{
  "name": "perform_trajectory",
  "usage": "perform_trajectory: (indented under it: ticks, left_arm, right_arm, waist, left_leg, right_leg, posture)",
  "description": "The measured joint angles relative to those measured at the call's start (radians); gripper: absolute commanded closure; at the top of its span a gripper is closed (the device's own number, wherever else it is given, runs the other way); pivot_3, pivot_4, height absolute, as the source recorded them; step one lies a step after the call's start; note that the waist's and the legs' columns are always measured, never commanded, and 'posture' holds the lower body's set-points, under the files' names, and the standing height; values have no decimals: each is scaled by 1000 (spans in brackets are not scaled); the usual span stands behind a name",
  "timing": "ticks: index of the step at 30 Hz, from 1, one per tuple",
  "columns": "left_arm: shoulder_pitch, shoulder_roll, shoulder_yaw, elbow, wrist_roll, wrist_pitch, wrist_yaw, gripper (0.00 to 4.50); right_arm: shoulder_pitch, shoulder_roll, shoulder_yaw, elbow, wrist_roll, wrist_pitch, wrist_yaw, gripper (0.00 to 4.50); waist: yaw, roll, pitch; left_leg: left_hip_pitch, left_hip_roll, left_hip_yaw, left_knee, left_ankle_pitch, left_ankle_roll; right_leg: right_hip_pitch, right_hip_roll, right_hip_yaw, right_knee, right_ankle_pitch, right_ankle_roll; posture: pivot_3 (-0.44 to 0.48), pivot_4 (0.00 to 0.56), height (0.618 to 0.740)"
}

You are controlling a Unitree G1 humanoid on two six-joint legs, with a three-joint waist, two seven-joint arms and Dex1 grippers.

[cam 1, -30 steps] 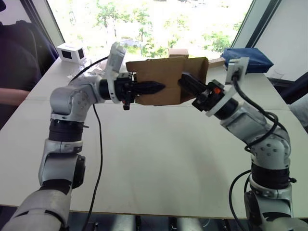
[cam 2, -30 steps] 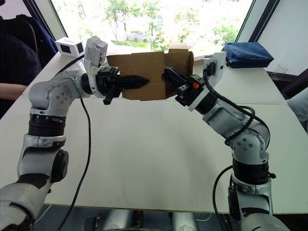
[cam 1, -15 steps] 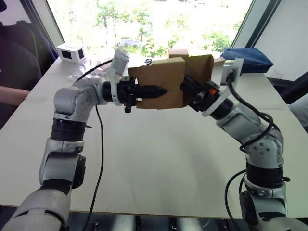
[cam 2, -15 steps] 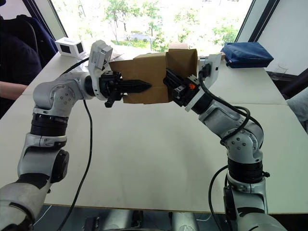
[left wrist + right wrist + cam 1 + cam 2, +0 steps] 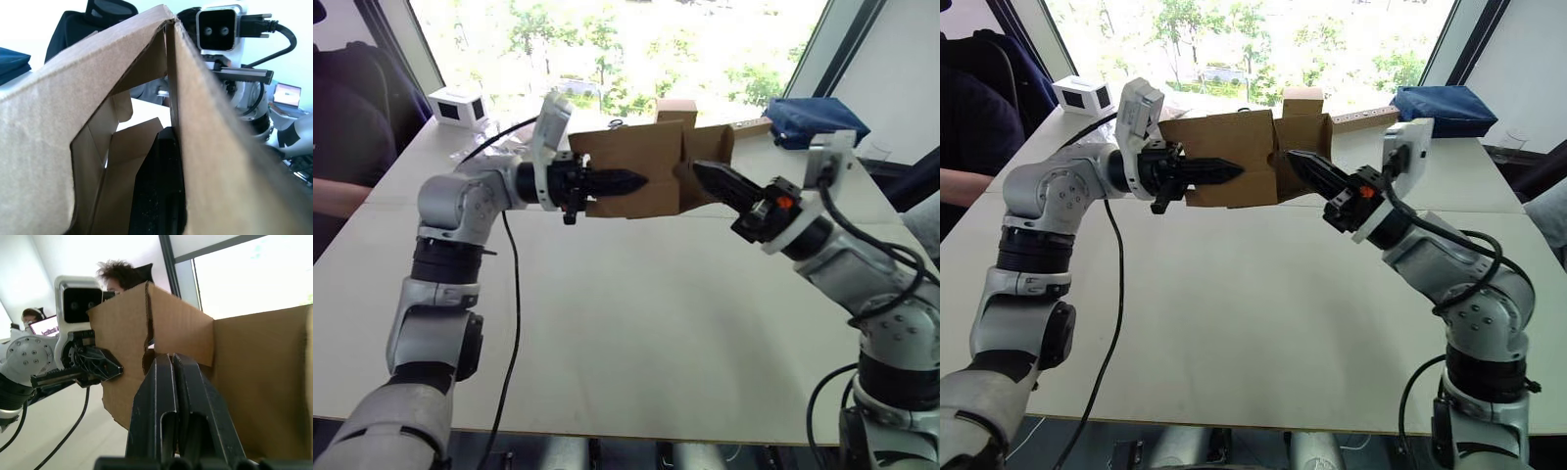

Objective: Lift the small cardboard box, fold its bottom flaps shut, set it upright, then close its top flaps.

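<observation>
Above the far half of the white table (image 5: 636,313), the small cardboard box (image 5: 641,176) hangs in the air between my two arms, lying on its side, plain brown corrugated board with raw, slightly ragged edges. My left gripper (image 5: 631,180) reaches in from nine o'clock and pinches one wall of it: one black finger (image 5: 159,196) sits inside the hollow, the other lies along the outer face, so I am clamped on the cardboard. Through the open end I see bare inner walls and loose flaps (image 5: 115,147) folded partway in; nothing lies inside. My right gripper (image 5: 705,176) comes from four o'clock with its two fingers (image 5: 176,401) pressed together, their tips at the box's right end, by a short flap (image 5: 707,162) that stands out at an angle; I cannot tell if they touch it.

Behind the box, at twelve o'clock, a small neat brown cube-like box (image 5: 675,109) stands on the table. At two o'clock lies a dark blue soft pouch (image 5: 818,117). At ten o'clock sits a white box with dark panels (image 5: 458,106). At nine o'clock a person's forearm (image 5: 337,194) rests at the table edge.
</observation>
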State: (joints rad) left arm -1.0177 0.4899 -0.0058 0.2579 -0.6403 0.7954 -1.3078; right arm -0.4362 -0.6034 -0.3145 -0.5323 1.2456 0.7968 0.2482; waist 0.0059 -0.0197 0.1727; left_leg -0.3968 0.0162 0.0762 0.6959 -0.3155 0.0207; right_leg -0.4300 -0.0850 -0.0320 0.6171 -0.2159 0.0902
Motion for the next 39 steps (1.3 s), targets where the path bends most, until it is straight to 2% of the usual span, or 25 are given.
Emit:
perform_trajectory:
  ticks: [3, 6, 8, 18, 32, 39]
  left_arm:
    - [-3, 2, 0, 2, -1, -1, -3, 4500]
    - [-4, 2, 1, 1, -2, -1, -4, 4500]
    - [-5, 0, 0, 1, -2, -1, -6, 4500]
    - [-10, -1, -5, -37, -12, 10, -24, 4500]
    - [-8, -6, -19, -71, -25, 30, -26, 4500]
    - [-7, -20, -21, -74, -25, 31, -29, 4500]
  right_arm:
    - [99, -67, -58, -40, 79, 22, 7, 4442]
    - [217, -115, -59, -67, 92, 53, 33, 4442]
    - [245, -124, -48, -75, 82, 53, 44, 4442]
    - [183, -61, 44, -31, -107, -29, 41, 4442]
    - [92, 35, 84, -32, -59, -40, 13, 4442]
    - [73, 37, 134, -32, -54, -39, 29, 4442]
  waist:
    - [6, 0, 0]
    - [6, 0, 0]
    - [1, 0, 0]
    - [3, 0, 0]
    - [4, 0, 0]
    - [4, 0, 0]
  left_leg:
    - [0, 0, 0, 0, 0, 0]
    - [0, 0, 0, 0, 0, 1]
    - [0, 0, 1, 1, 0, 1]
    - [-1, 0, 0, 0, 0, 1]
    - [-1, 0, 0, 1, 0, 1]
    - [-1, 0, 0, 1, 0, 1]
  right_leg:
    - [0, 0, 0, -1, 0, 0]
    - [0, 0, 0, -1, 0, 0]
    - [0, 0, 1, -1, 0, 0]
    - [0, 1, 1, -1, 0, 0]
    - [0, 1, 0, -1, 0, 0]
    - [0, 1, 0, -1, 0, 0]
  posture:
    - [0, 150, 740]
    - [0, 150, 740]
    - [0, 150, 740]
    - [0, 150, 740]
    - [0, 150, 740]
    - [0, 150, 740]
